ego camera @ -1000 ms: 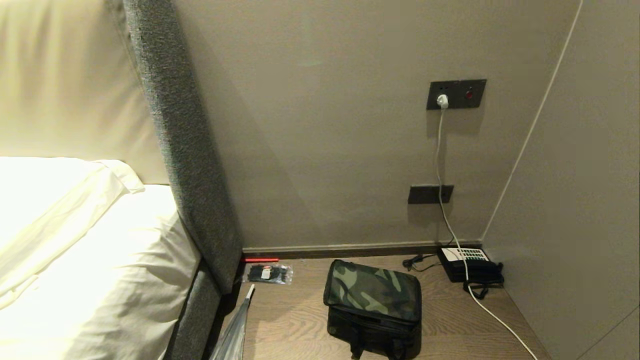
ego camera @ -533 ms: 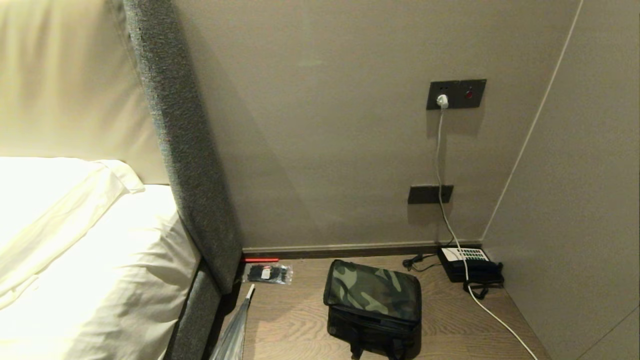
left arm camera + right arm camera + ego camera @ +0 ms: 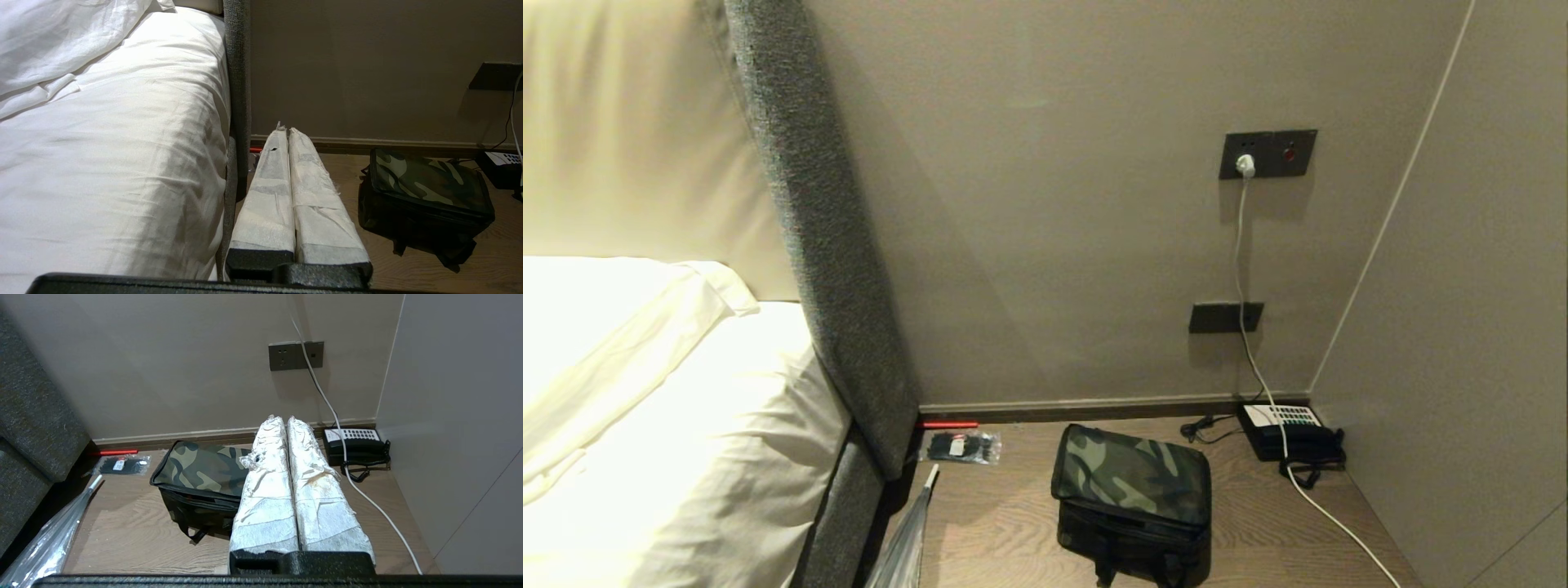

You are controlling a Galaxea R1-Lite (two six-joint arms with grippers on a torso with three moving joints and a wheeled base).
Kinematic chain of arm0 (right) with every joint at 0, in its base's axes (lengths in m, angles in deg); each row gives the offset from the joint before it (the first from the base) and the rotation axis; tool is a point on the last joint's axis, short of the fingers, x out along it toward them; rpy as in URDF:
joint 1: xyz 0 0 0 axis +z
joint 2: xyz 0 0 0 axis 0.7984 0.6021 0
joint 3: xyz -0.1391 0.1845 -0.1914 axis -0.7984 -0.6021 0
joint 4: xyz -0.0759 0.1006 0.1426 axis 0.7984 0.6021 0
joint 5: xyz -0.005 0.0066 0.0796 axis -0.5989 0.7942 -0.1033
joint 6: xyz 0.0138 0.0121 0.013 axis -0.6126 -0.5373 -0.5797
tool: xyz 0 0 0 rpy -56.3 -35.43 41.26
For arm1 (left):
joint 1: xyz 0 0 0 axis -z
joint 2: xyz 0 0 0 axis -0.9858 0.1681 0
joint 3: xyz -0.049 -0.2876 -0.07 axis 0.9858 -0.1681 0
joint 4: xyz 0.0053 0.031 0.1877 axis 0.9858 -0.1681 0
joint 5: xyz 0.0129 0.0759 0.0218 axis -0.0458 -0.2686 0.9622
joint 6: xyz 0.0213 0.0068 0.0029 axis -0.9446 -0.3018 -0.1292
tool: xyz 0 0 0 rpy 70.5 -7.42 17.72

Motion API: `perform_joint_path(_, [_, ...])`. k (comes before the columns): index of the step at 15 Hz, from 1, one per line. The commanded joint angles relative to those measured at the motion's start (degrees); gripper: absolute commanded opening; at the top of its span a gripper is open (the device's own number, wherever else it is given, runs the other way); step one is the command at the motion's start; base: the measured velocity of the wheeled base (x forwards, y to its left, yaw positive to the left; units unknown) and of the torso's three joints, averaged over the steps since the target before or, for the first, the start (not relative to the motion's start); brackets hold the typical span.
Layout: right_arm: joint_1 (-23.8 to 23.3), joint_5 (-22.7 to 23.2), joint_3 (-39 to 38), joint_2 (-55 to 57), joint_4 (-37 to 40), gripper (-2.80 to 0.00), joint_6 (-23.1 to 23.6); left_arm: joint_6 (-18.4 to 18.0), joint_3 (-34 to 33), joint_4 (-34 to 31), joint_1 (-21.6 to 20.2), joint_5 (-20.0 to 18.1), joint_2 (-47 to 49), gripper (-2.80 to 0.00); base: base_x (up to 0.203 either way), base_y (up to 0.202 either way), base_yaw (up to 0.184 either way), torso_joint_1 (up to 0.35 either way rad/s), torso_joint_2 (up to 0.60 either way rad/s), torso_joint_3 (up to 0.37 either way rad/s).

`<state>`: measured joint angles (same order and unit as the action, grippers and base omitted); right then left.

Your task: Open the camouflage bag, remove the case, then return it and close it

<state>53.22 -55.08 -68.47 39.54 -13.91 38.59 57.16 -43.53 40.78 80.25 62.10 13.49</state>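
Note:
The camouflage bag (image 3: 1131, 506) sits zipped shut on the wooden surface near the wall, green camouflage lid up, black sides and straps facing me; it also shows in the left wrist view (image 3: 425, 196) and the right wrist view (image 3: 196, 477). The case is hidden. Neither arm appears in the head view. My left gripper (image 3: 287, 130) hangs back from the bag beside the bed, its white-wrapped fingers pressed together and empty. My right gripper (image 3: 284, 419) is likewise shut and empty, held short of the bag's right end.
A black telephone (image 3: 1290, 433) with a white keypad stands in the back right corner, a white cable (image 3: 1245, 269) running from the wall socket past it. A clear packet of black ties (image 3: 961, 447) and a red stick (image 3: 947, 425) lie by the headboard (image 3: 825, 245). The bed (image 3: 662, 408) fills the left.

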Motion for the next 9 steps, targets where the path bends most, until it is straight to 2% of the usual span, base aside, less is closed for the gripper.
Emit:
perform_joint_path(1, [0.02, -0.15, -0.79, -1.75, -0.03, -2.80, -0.11, 0.04, -0.01, 0.00, -0.01, 0.02, -0.09, -2.80, 0.000, 0.000, 0.000, 0.000, 0.00, 0.000])
perform_joint_path(9, [0.02, -0.15, -0.79, -1.75, -0.11, -2.80, -0.86, 0.04, -0.01, 0.00, -0.01, 0.02, -0.09, -2.80, 0.000, 0.000, 0.000, 0.000, 0.00, 0.000])
